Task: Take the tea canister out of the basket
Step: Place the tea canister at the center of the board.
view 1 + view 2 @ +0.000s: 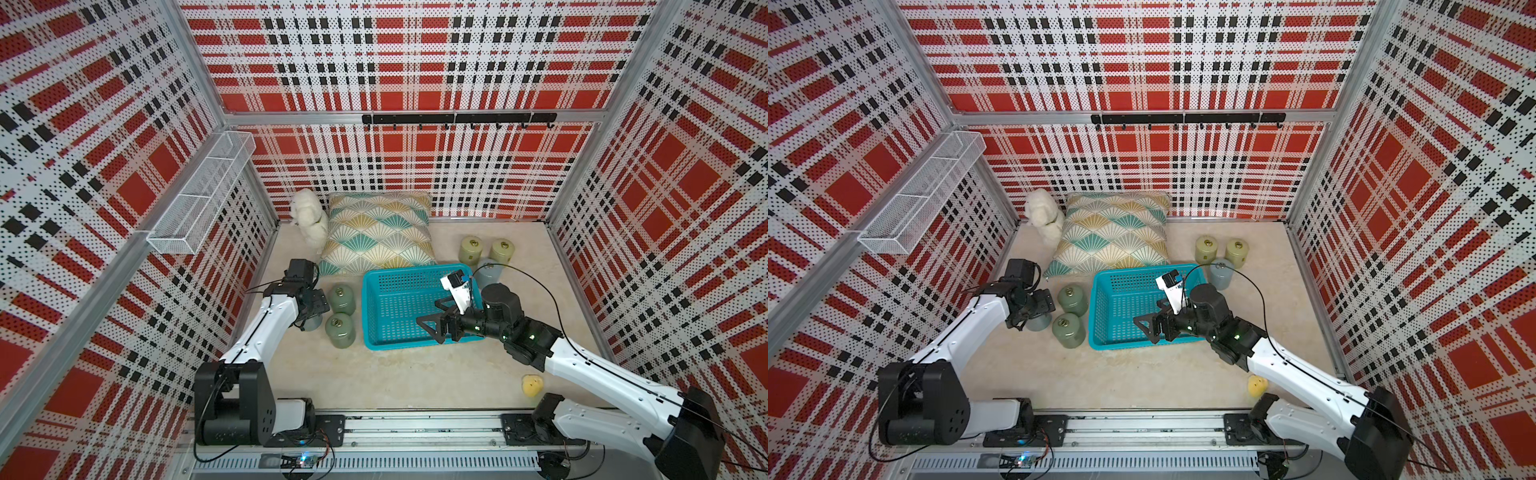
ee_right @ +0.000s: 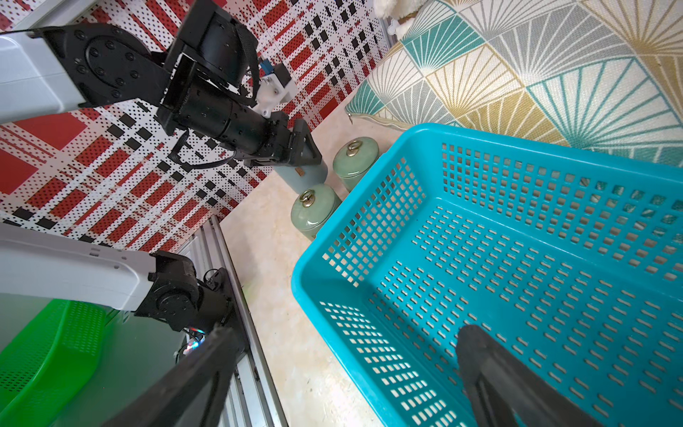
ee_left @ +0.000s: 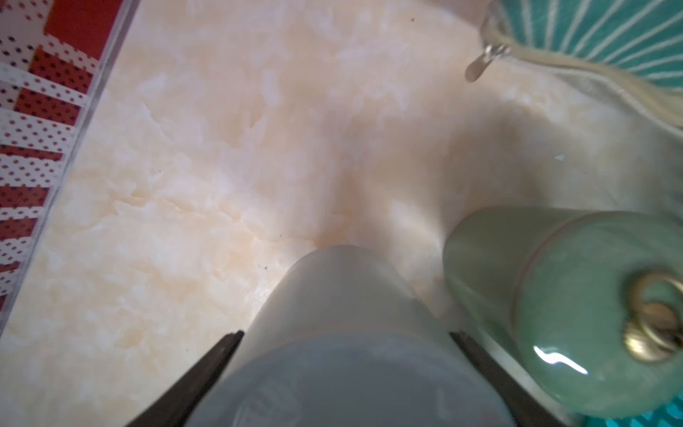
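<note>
The turquoise basket (image 1: 376,336) (image 1: 1100,338) (image 2: 306,281) sits mid-table with nothing inside it. A grey-blue tea canister (image 1: 314,323) (image 1: 1038,323) (image 3: 343,295) (image 2: 308,173) stands outside the basket, to its left, with its base down at the tabletop. My left gripper (image 1: 307,320) (image 1: 1025,322) (image 3: 345,334) (image 2: 306,159) comes down over it from above. Its fingers (image 3: 207,369) press both sides of the canister. My right gripper (image 1: 430,328) (image 1: 1148,328) (image 2: 343,351) hangs open and empty over the middle of the basket.
Two green canisters (image 1: 342,299) (image 1: 340,330) stand between the held one and the basket. Three more (image 1: 471,249) (image 1: 502,251) (image 1: 488,272) stand behind its right end. A patterned pillow (image 1: 378,232) and a white plush toy (image 1: 307,220) lie at the back. A yellow toy (image 1: 532,385) sits front right.
</note>
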### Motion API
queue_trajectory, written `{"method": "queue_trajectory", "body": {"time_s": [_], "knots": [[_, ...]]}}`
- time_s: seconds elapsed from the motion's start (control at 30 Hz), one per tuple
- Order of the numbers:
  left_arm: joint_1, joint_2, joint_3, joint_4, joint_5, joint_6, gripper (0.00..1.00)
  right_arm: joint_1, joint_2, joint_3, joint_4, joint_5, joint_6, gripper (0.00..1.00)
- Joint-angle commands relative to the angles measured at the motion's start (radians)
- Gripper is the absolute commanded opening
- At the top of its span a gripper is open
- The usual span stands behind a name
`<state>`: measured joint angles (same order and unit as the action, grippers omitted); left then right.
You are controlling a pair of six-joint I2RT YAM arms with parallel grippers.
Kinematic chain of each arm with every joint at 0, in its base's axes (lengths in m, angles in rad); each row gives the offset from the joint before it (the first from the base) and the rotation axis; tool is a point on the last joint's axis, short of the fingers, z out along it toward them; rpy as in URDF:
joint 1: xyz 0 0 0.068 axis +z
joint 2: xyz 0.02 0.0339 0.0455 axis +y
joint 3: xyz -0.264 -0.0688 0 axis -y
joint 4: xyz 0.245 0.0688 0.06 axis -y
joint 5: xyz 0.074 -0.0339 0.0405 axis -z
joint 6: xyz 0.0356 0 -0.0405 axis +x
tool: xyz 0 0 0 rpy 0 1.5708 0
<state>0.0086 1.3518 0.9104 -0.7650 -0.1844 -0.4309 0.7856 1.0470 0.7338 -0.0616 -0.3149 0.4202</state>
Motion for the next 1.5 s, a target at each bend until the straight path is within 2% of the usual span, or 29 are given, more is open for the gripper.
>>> {"method": "queue_trajectory", "body": {"time_s": [0.0,0.53,0.6,0.7,0.93,0.97,1.27,1.47], "knots": [[0.008,0.021,-0.005,0.102,0.032,-0.020,0.73,0.009,-0.019,0.012,-0.007,0.013,-0.001,1.00],[0.009,0.118,-0.063,0.197,0.021,-0.029,0.75,0.009,0.002,0.017,-0.012,0.020,-0.003,1.00],[0.010,0.121,-0.069,0.202,0.032,-0.029,0.76,0.009,0.003,0.018,-0.015,0.021,-0.003,1.00],[0.010,0.119,-0.073,0.203,0.054,-0.030,0.84,0.009,0.003,0.018,-0.015,0.022,-0.005,1.00],[0.008,0.078,-0.068,0.184,0.071,-0.039,0.93,0.009,0.004,0.019,-0.019,0.036,-0.003,1.00],[0.010,0.071,-0.068,0.179,0.080,-0.041,1.00,0.009,0.002,0.019,-0.020,0.041,-0.003,1.00],[0.007,-0.026,-0.038,0.116,0.067,-0.041,0.99,0.009,-0.006,0.019,-0.036,0.103,-0.004,1.00],[-0.022,-0.152,0.015,0.092,0.013,-0.044,0.99,0.008,-0.029,0.002,-0.038,0.237,-0.013,1.00]]}}
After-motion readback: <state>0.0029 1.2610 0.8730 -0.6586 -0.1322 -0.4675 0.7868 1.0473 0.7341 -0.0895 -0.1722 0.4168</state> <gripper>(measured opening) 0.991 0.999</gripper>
